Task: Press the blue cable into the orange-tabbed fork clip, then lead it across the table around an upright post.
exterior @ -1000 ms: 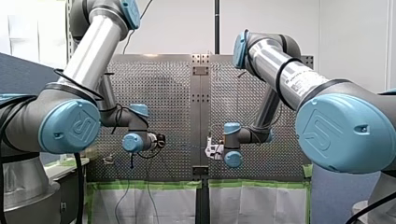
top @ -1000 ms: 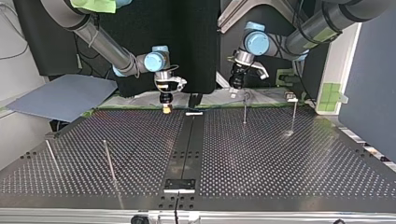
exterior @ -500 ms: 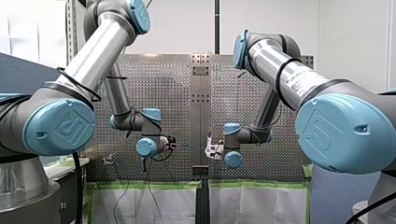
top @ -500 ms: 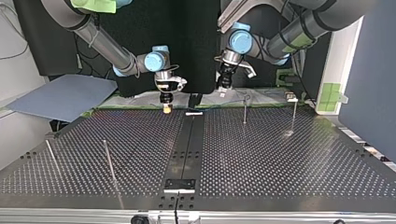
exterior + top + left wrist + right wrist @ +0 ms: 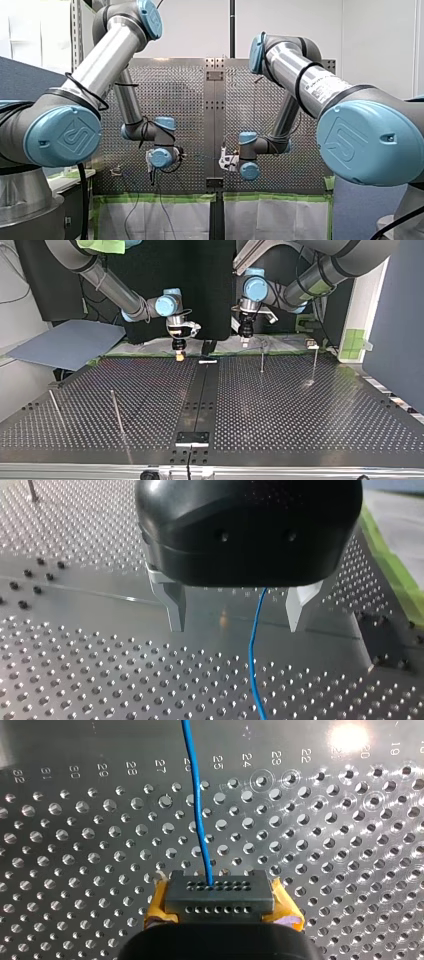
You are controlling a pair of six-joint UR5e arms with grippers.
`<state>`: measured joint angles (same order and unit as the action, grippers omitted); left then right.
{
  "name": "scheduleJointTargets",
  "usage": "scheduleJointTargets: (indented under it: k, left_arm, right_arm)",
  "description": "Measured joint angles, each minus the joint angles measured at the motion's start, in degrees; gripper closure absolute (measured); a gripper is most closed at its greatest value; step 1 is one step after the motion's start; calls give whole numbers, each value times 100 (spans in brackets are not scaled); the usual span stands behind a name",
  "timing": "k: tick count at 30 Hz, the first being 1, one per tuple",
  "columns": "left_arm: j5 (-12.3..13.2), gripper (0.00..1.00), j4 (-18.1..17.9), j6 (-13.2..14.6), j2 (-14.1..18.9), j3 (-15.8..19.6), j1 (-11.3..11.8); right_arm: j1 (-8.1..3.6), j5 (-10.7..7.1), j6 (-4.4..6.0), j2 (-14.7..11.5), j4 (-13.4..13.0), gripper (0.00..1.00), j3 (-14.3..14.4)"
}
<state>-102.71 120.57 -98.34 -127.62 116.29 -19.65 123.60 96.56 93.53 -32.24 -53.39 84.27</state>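
Left gripper, top view: it has shifted toward the view's left since 1 s ago and now sits at the far edge of the perforated metal table, near the middle strip. Right gripper unchanged. Front view: left arm's wrist has swung in toward centre. Left wrist view: metal fingers spread wide, thin blue cable runs between them, touching neither. Right wrist view: yellow pads clamped on a dark block, from which the cable leads ahead over the table.

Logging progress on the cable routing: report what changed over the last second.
My left gripper swung towards the top view's left, closer to my right gripper; the blue cable runs between its open fingers. My right gripper and the upright posts stayed put.
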Motion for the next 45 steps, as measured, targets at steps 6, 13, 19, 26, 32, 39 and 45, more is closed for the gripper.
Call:
scheduleJointTargets:
  k: [6,13,19,26,32,39,45]
  left_arm:
    - [-43,0,140,4,-70,-161,-9]
    - [-214,0,402,70,-325,-449,-45]
    - [-292,0,581,30,-352,-760,-4]
    - [-295,0,674,31,-481,-959,-23]
    - [-347,0,692,5,-729,-1079,-28]
    - [-523,0,759,-27,-774,-1253,-14]
    - [-525,0,845,-50,-777,-1389,-26]
  right_arm:
    - [9,-5,0,1,2,100,-1]
    - [19,-7,0,9,0,100,2]
    - [35,-11,0,26,-4,100,1]
    - [43,-7,0,42,-12,100,0]
    - [54,-31,-2,51,-9,100,1]
    - [70,-40,-13,56,-4,100,1]
    - [72,-40,-17,62,-11,100,0]
